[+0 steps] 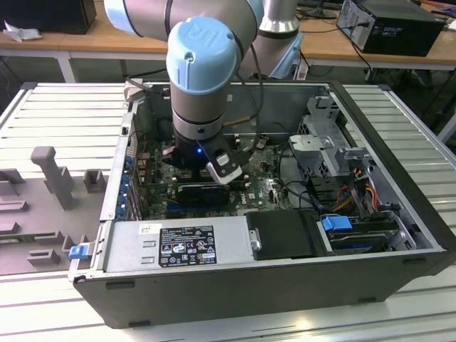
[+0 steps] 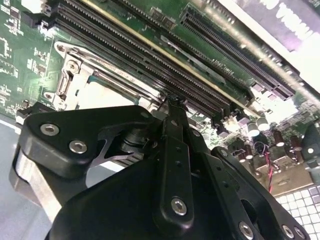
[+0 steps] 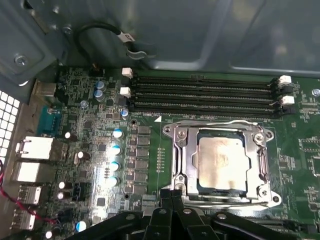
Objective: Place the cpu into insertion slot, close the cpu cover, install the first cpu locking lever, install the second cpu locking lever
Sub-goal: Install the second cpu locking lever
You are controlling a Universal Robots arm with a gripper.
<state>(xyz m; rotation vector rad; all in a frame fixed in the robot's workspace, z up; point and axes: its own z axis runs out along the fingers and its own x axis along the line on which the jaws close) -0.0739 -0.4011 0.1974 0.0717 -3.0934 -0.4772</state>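
Where grey slatted table (image 1: 43,107) (wooden desks behind) carries computer case (image 1: 285,285)

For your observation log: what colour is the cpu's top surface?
Pale beige-silver, clearest in the first wrist view: cpu.

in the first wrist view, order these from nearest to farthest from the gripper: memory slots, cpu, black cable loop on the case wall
1. The cpu, seated in the insertion slot just beyond the gripper.
2. The memory slots, past the socket's far rim.
3. The black cable loop, up on the grey case wall beyond the board.
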